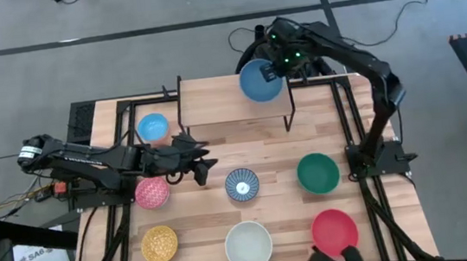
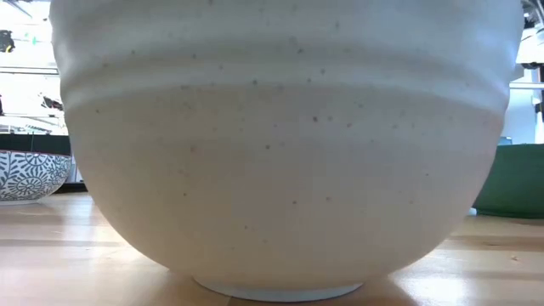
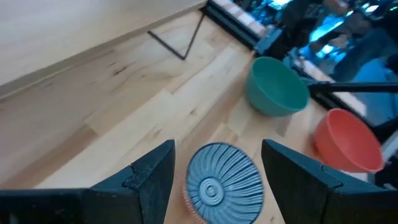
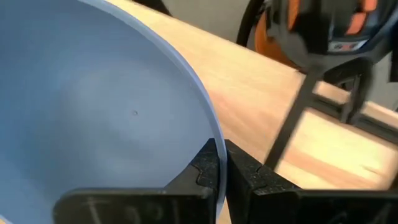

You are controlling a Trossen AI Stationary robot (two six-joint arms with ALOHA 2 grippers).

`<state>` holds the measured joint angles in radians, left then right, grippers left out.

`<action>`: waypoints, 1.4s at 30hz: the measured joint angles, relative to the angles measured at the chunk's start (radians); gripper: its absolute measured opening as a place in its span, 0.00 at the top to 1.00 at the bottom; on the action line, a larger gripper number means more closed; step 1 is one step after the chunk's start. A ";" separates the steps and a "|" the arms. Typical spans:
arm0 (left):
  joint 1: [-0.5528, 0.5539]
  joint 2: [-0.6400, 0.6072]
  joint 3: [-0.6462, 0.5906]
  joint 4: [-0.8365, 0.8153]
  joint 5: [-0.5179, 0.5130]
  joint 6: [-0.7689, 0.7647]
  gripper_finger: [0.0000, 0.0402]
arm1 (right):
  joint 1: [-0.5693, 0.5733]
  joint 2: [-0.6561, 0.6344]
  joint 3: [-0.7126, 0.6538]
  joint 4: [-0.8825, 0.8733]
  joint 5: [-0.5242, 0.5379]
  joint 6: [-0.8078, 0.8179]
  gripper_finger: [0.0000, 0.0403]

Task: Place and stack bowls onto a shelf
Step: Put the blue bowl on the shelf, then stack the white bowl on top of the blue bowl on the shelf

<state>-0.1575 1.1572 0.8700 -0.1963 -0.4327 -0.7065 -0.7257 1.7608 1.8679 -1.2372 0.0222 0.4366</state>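
1. Gripping the blue bowl (image 1: pixel 259 82) by its rim, the right tool (image 1: pixel 274 68) hangs over the far right end of the shelf (image 1: pixel 213 102); the right wrist view shows its fingers (image 4: pixel 208 165) pinched nearly together on the thin rim (image 4: pixel 208 134), bowl wall between them.
2. Key relation: the blue bowl sits directly above the shelf board's right end, just inside the right leg (image 1: pixel 289 112). Judging by that, the coming move is mostly a straight drop onto the board, little sideways travel needed.
3. The bowl looks somewhat tilted in the right wrist view; how far it is above the board I cannot tell.
4. Left tool (image 1: pixel 205 164) is released, jaws spread wide and empty, hovering on the near side of the shelf. The patterned bowl (image 1: pixel 241 185) lies just ahead of it, between the spread fingers (image 3: pixel 152 177) in the left wrist view, not touched.
5. Left arm is clearly the nearer one to the patterned bowl, and to the pink bowl (image 1: pixel 152 191) beside it.
6. Relative to the shelf: light blue bowl (image 1: pixel 152 128) at its left end, whether on the board or the bench beside it I can't tell; green bowl (image 1: pixel 317 174) near side, right; red bowl (image 1: pixel 334 228), white bowl (image 1: pixel 248 244), yellow bowl (image 1: pixel 159 243) further toward the near bench (image 1: pixel 271 157) edge.
7. Nothing is stacked yet.
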 joint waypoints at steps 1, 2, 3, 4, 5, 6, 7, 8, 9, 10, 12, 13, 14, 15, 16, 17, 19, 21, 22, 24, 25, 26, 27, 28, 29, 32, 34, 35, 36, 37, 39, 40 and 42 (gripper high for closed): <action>-0.002 0.000 0.000 -0.008 -0.002 -0.003 0.44 | -0.001 0.013 0.005 -0.004 -0.001 0.000 0.90; -0.003 0.000 0.000 -0.015 -0.002 -0.007 0.44 | -0.001 0.026 0.008 -0.016 -0.001 0.000 0.90; -0.004 0.000 0.000 -0.022 -0.001 -0.011 0.44 | -0.002 0.038 0.008 -0.029 -0.001 0.000 0.89; -0.004 0.000 0.000 -0.031 0.003 -0.014 0.44 | -0.002 0.048 0.008 -0.038 0.000 0.000 0.89; -0.005 0.000 0.000 -0.040 0.008 -0.020 0.44 | -0.002 0.057 0.008 -0.040 0.001 0.000 0.88; -0.008 0.000 0.000 -0.046 0.010 -0.028 0.44 | -0.002 0.062 0.008 -0.036 0.000 0.000 0.87; -0.014 0.000 0.000 -0.054 0.009 -0.035 0.44 | -0.002 0.063 0.008 -0.037 0.000 0.000 0.86; -0.020 0.000 0.000 -0.063 0.007 -0.039 0.44 | -0.001 0.062 0.008 -0.036 0.000 -0.001 0.85; -0.026 0.000 0.000 -0.072 0.003 -0.039 0.44 | -0.001 0.059 0.008 -0.034 0.000 -0.001 0.84; -0.034 0.000 0.000 -0.079 0.001 -0.039 0.44 | -0.001 0.058 0.009 -0.033 0.000 -0.001 0.82; -0.046 0.000 0.000 -0.085 0.000 -0.039 0.44 | -0.001 0.058 0.009 -0.038 0.000 -0.003 0.79; -0.054 0.000 0.000 -0.085 0.000 -0.039 0.44 | -0.001 0.057 0.008 -0.041 0.000 -0.004 0.77; -0.061 0.000 0.000 -0.085 0.000 -0.039 0.44 | -0.002 0.053 0.008 -0.041 0.000 -0.006 0.74; -0.068 0.000 0.000 -0.085 0.000 -0.041 0.44 | -0.003 0.046 0.008 -0.039 0.001 -0.016 0.72; -0.073 0.000 0.000 -0.085 -0.001 -0.045 0.44 | -0.003 0.037 0.008 -0.038 0.001 -0.020 0.70; -0.077 0.000 0.000 -0.085 0.000 -0.049 0.44 | -0.003 0.029 0.008 -0.038 0.001 -0.022 0.67; -0.087 0.002 0.000 -0.084 -0.001 -0.061 0.44 | -0.001 0.011 0.008 -0.035 0.002 -0.026 0.63; -0.098 0.008 0.000 -0.083 -0.007 -0.076 0.44 | 0.005 -0.014 0.008 -0.033 0.006 -0.028 0.59; -0.105 0.010 -0.001 -0.086 -0.017 -0.090 0.44 | 0.007 -0.030 0.008 -0.032 0.007 -0.031 0.58; -0.122 0.026 -0.002 -0.068 -0.046 -0.140 0.44 | 0.014 -0.067 0.008 -0.036 0.009 -0.047 0.55; -0.133 0.037 -0.003 -0.072 -0.058 -0.166 0.44 | 0.020 -0.087 0.008 -0.042 0.012 -0.051 0.55; -0.146 0.050 -0.004 -0.077 -0.067 -0.185 0.44 | 0.028 -0.109 0.008 -0.051 0.014 -0.054 0.54; -0.158 0.066 -0.005 -0.064 -0.071 -0.202 0.44 | 0.041 -0.132 0.008 -0.058 0.023 -0.056 0.54; -0.172 0.085 -0.004 -0.039 -0.070 -0.221 0.44 | 0.056 -0.160 0.008 -0.065 0.034 -0.062 0.54; -0.188 0.103 -0.004 -0.021 -0.069 -0.239 0.44 | 0.073 -0.188 0.008 -0.075 0.042 -0.069 0.54; -0.240 0.168 -0.004 0.070 -0.034 -0.292 0.44 | 0.139 -0.264 0.009 -0.098 0.070 -0.074 0.54; -0.283 0.209 -0.003 0.120 -0.002 -0.342 0.44 | 0.193 -0.307 0.009 -0.106 0.092 -0.073 0.54; -0.303 0.233 0.007 0.139 0.013 -0.372 0.44 | 0.220 -0.328 0.008 -0.111 0.105 -0.072 0.54; -0.325 0.254 0.019 0.143 0.026 -0.402 0.44 | 0.252 -0.350 0.008 -0.117 0.119 -0.071 0.54; -0.348 0.275 0.037 0.131 0.031 -0.428 0.44 | 0.287 -0.370 0.008 -0.121 0.137 -0.063 0.54; -0.388 0.328 0.086 0.102 0.034 -0.457 0.44 | 0.361 -0.400 0.008 -0.124 0.175 -0.041 0.54; -0.404 0.351 0.113 0.061 0.034 -0.467 0.44 | 0.400 -0.413 0.003 -0.121 0.191 -0.025 0.54; -0.425 0.406 0.175 -0.044 0.035 -0.496 0.44 | 0.482 -0.435 -0.019 -0.120 0.214 0.034 0.54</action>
<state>-0.5825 1.5632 1.0452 -0.2405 -0.3974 -1.2025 -0.2438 1.3262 1.8485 -1.3574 0.2360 0.4708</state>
